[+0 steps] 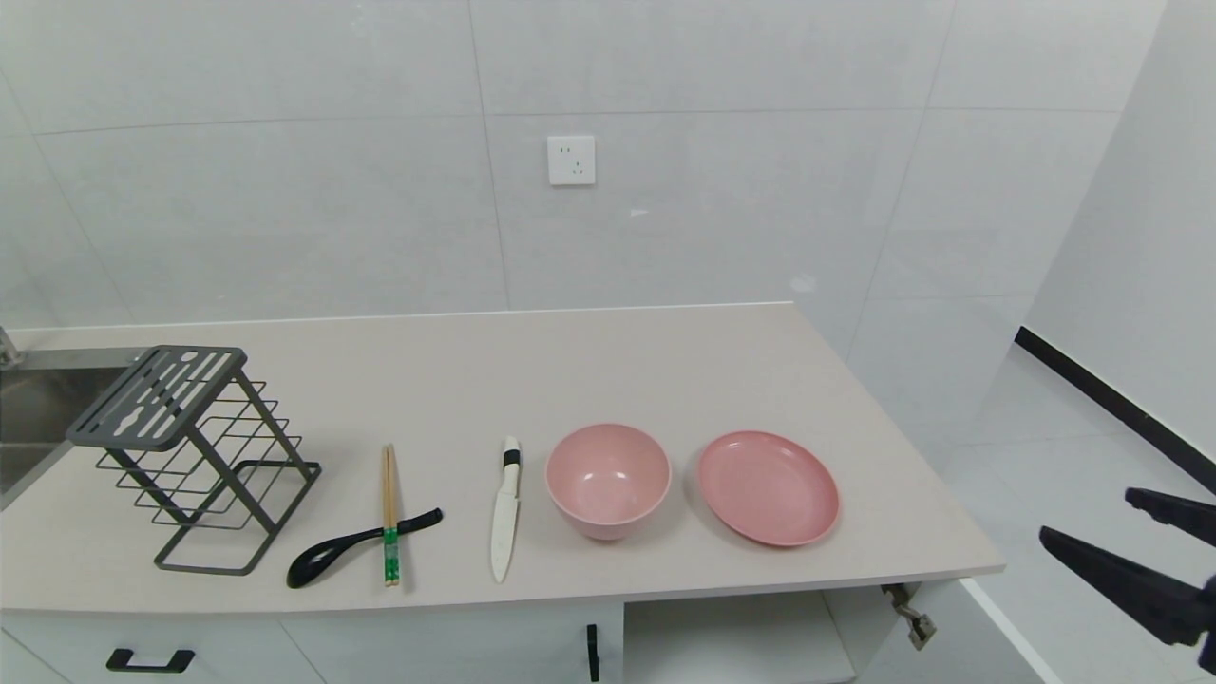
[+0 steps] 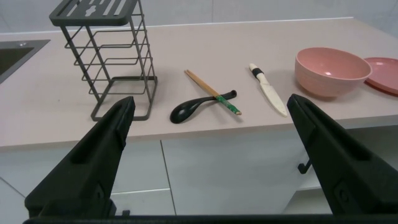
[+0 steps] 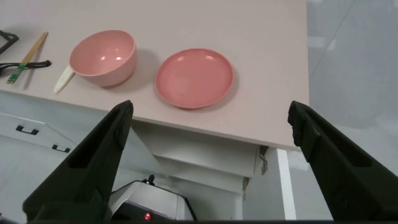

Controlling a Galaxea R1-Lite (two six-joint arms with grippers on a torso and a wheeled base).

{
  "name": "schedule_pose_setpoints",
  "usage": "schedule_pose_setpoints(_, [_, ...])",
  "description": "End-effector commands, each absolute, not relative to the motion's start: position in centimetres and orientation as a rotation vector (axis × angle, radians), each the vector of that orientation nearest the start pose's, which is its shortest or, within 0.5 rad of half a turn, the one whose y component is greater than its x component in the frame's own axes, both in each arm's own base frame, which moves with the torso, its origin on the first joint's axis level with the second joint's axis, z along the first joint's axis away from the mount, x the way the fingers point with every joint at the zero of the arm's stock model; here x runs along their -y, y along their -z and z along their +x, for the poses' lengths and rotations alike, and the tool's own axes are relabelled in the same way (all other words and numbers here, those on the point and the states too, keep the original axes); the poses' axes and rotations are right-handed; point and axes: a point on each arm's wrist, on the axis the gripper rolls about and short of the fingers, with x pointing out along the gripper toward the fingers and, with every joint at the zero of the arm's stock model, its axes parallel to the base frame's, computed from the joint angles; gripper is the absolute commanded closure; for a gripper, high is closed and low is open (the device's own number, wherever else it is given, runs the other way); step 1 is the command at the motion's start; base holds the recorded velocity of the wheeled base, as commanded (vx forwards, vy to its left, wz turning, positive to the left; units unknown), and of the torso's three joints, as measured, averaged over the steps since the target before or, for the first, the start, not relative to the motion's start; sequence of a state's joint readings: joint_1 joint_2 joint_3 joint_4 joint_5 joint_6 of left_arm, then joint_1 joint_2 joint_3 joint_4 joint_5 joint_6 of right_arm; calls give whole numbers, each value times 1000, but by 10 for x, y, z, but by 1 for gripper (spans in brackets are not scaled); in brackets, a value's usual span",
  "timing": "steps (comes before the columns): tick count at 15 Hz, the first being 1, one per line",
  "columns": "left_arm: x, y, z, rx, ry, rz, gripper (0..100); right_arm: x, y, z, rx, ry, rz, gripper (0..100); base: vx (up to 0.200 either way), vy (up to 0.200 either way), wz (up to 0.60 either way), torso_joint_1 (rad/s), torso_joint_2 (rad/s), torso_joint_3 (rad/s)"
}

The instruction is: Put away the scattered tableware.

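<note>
Pink bowl (image 1: 608, 480) and plate (image 1: 768, 486) side by side on surface (image 1: 570, 370) | knife (image 1: 505, 513), chopsticks (image 1: 389, 513), spoon (image 1: 351, 549) left of bowl, chopsticks crossing spoon | rack (image 1: 190, 456) far left | my left end effector (image 2: 210, 104) spread wide, empty, before front edge | my right end effector (image 1: 1088, 515) spread wide, empty, beyond surface's right end

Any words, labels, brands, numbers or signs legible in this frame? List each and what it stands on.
No readable text in any view.
Chopsticks: green patterned ends, any print there is too small to read.
Wall socket: slots only, no legible marking.
Bowl, plate, knife, spoon, rack: plain, no marking visible.
</note>
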State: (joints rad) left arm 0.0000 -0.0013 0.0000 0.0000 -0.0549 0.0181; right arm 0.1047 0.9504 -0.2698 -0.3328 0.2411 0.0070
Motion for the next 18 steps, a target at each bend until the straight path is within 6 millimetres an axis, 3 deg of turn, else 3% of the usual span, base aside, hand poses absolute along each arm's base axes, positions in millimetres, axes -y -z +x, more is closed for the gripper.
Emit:
schedule_pose_setpoints(1, [1,-75,-23,1,55,18,0,-20,-143,135,-466,-344,37,0,0,0,0,0,0,0])
schedule_pose_setpoints(7, [1,-75,-23,1,55,18,0,-32,-130,179,-513,-380,29,0,0,0,0,0,0,0])
schedule_pose_setpoints(13, [1,-75,-23,1,55,18,0,-48,-103,222,-549,-412,16,0,0,0,0,0,0,0])
schedule_pose_setpoints(18, [1,-75,-23,1,55,18,0,-52,-88,242,-585,-409,16,0,0,0,0,0,0,0])
